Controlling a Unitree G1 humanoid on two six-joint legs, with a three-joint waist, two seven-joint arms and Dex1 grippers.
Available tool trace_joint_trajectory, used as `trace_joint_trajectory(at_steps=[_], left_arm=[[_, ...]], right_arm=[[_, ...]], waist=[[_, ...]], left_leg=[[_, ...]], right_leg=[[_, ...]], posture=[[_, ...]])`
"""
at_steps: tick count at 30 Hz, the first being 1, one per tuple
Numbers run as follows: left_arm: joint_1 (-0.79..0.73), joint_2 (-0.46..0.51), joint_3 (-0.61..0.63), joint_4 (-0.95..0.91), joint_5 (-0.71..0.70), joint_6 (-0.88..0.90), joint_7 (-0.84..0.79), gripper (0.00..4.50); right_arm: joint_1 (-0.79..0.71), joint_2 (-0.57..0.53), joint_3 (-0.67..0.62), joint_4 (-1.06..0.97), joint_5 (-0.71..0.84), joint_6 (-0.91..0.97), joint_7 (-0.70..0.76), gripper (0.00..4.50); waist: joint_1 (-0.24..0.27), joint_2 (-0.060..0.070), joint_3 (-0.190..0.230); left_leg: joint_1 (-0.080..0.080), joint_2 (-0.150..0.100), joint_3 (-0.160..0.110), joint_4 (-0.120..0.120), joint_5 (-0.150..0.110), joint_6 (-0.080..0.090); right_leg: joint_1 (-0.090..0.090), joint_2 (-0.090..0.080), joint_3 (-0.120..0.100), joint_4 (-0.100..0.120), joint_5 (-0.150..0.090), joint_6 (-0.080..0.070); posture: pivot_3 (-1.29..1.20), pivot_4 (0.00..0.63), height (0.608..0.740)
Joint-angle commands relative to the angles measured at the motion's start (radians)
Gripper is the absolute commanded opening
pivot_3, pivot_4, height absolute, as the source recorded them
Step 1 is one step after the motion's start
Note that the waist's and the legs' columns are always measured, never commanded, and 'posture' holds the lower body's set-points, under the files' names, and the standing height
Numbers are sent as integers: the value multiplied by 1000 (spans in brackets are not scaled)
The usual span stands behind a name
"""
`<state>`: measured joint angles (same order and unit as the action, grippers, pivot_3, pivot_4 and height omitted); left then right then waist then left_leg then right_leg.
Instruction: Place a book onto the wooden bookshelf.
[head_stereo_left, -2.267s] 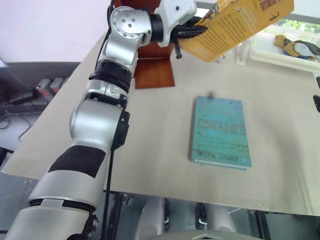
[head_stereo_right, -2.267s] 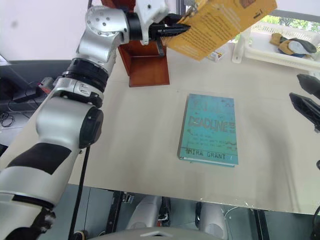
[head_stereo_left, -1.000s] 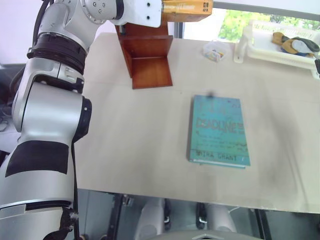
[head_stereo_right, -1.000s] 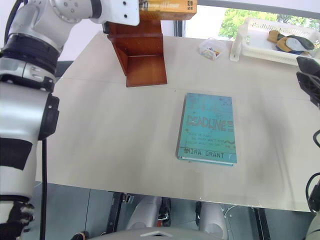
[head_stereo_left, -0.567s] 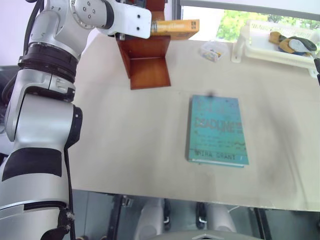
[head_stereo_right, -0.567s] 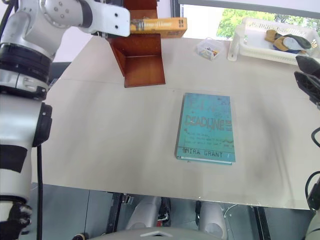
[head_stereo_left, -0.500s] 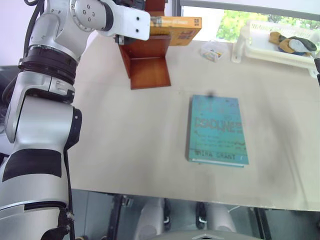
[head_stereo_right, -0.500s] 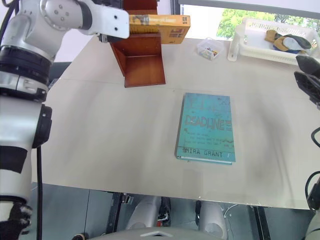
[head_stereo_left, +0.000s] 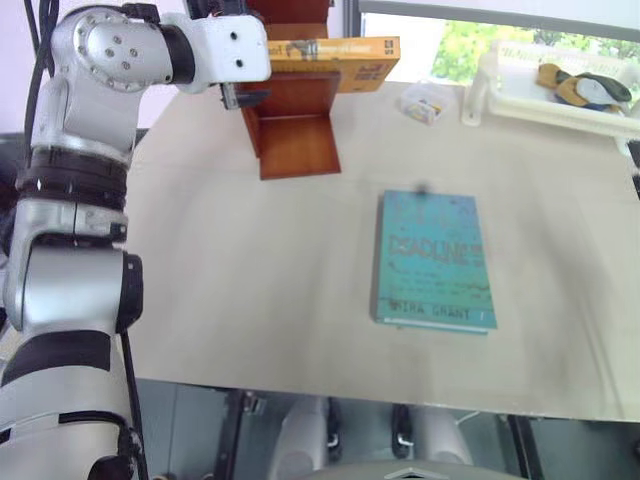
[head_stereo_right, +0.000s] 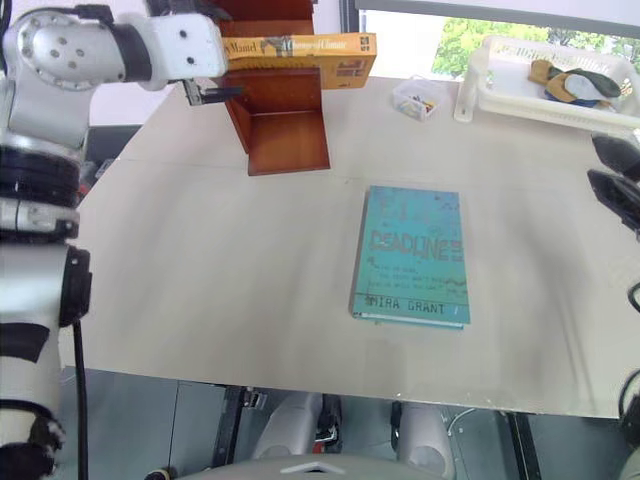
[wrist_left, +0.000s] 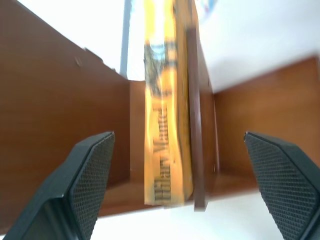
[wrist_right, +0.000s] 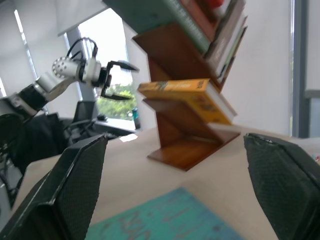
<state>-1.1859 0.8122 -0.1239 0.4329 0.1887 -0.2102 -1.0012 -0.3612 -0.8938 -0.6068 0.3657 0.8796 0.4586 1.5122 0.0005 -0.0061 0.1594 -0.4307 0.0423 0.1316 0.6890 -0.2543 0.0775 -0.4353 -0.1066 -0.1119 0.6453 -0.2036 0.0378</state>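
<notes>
The orange-yellow book (head_stereo_left: 335, 56) lies flat on a low board of the wooden bookshelf (head_stereo_left: 297, 140) at the table's far side, one end sticking out to the right. My left gripper (wrist_left: 178, 139) is open just left of the shelf, with the book's spine (wrist_left: 161, 125) ahead between its fingers and apart from them. From the right wrist view the left gripper (wrist_right: 121, 81) hangs open, clear of the book (wrist_right: 182, 92). At the table's right edge my right gripper (wrist_right: 175, 140) is open and holds nothing.
A teal book (head_stereo_left: 436, 260) lies flat mid-table. A white tray (head_stereo_left: 560, 85) with items stands far right, a small clear box (head_stereo_left: 424, 101) beside it. Upper shelf boards (wrist_right: 200, 30) hold several other books. Bare tabletop (head_stereo_left: 230, 260) lies left of the teal book.
My left gripper has opened, let go of the orange-yellow book and drawn back to the left. The book now rests on the shelf board.
</notes>
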Motion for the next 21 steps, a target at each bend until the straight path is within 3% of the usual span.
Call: trace_joint_trajectory(at_steps=[1,4,9,13,16,21], left_arm=[[182,-6,172,-333,-252,291,-16,4423],[444,1,285,-583,-421,593,-5,4423],[845,-44,403,-785,-554,759,47,4423],[1048,-69,470,-812,-618,812,77,4423],[1216,-95,492,-773,-595,738,70,4423],[1304,-104,506,-761,-611,709,84,4423]], right_arm=[[150,15,-87,-160,31,26,-30,4500],[294,5,-73,-188,-70,-54,-31,4500],[387,-10,-35,-140,-217,-202,-51,4500],[428,-40,-24,-70,-267,-239,-15,4500],[466,-56,-23,-13,-304,-279,0,4500],[479,-57,-23,24,-311,-304,-12,4500]], waist=[[0,0,0],[-7,1,-1],[-16,1,-1],[-5,0,-1],[-3,4,-4],[-1,3,-4]], left_leg=[[0,0,0,1,0,0],[5,0,0,1,0,0],[22,2,1,-1,-1,-1],[27,4,-1,-2,-4,-4],[27,6,-2,-3,-4,-4],[23,6,-4,-6,-3,-7]], right_leg=[[0,0,0,1,0,0],[4,1,1,1,0,0],[20,1,3,-3,-4,6],[23,-2,1,-3,-6,0],[23,-3,1,-3,-5,-1],[20,-4,0,-3,-7,-9]], posture=[[0,150,712],[0,150,712],[0,150,712],[0,150,712],[0,150,712],[0,150,712]])
